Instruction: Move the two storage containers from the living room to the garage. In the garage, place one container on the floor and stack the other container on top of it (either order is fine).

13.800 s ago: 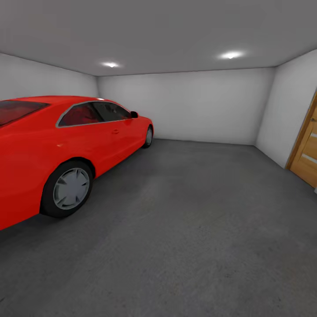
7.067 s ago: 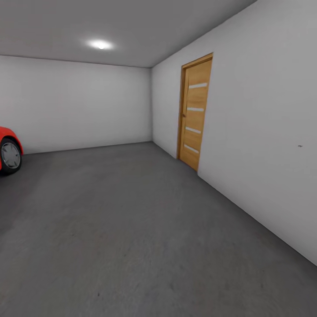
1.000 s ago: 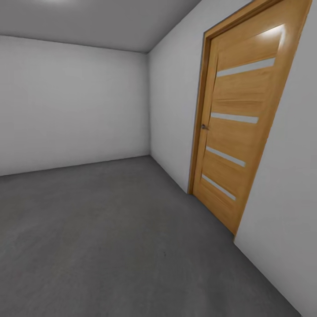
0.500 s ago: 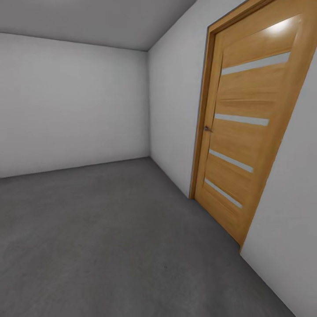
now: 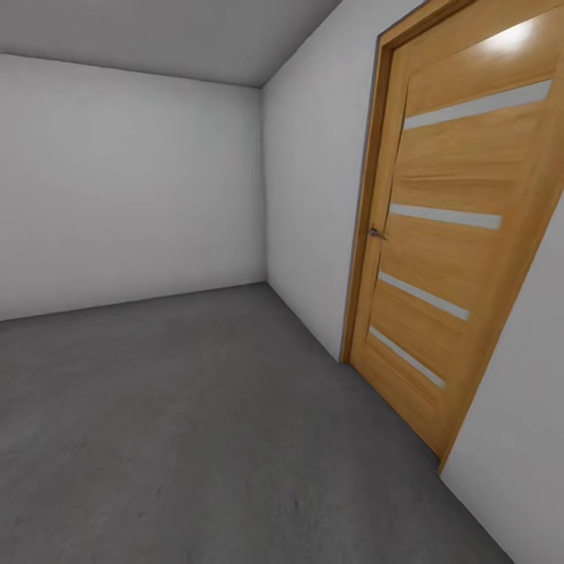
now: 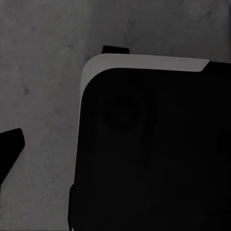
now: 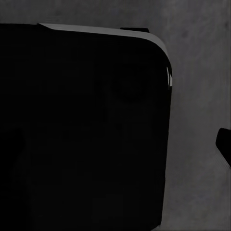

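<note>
A: Grey concrete floor (image 5: 196,423), white walls (image 5: 125,188), wooden door (image 5: 454,235) far right. Bins?
B: Can't place them from here. Thin-walled, prob. light and flexy; grab opposite rims w/ both arms.
A: Grippers?
B: Wrist cams face a dark robot body (image 6: 154,154) over the floor; fingers' state can't be told.

Honey-wood door (image 5: 454,235) with pale stripes; dark grey floor (image 5: 196,423)

In the left wrist view a large black rounded-corner body panel (image 6: 154,154) with a pale grey upper edge shows centre-right. In the right wrist view a similar black panel (image 7: 82,130) shows centre-left, with a thin grey rim.
</note>
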`<state>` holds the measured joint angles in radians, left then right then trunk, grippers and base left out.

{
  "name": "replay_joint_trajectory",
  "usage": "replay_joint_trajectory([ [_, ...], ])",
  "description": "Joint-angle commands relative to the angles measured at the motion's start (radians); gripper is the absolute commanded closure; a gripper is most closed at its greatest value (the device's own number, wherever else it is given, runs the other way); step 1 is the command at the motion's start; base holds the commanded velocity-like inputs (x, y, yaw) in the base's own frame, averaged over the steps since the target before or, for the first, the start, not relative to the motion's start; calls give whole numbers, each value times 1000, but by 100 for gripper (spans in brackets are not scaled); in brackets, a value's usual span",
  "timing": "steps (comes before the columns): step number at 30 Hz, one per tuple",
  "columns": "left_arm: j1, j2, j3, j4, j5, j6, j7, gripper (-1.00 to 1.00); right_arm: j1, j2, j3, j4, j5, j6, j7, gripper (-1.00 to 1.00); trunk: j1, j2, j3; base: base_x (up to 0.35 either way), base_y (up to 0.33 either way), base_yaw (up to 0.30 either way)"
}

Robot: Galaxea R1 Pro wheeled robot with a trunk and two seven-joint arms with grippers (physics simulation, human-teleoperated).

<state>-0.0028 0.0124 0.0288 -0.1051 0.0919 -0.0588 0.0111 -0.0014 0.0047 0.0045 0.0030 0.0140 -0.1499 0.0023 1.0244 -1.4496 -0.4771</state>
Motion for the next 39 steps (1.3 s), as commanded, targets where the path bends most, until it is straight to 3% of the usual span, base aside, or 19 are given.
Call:
replay_joint_trajectory([
  [1,0,0,2,0,9,-3,0,-100,0,0,0,0,1,-3,0,-100,1,0,-1,322,0,0],
  [21,0,1,2,2,10,-3,0,-100,0,1,-1,-1,1,-6,-1,-100,1,0,-1,322,0,-4],
  [39,0,1,3,1,9,-12,0,-100,0,1,-1,-1,1,-4,-4,-100,1,0,1,317,44,-222],
])
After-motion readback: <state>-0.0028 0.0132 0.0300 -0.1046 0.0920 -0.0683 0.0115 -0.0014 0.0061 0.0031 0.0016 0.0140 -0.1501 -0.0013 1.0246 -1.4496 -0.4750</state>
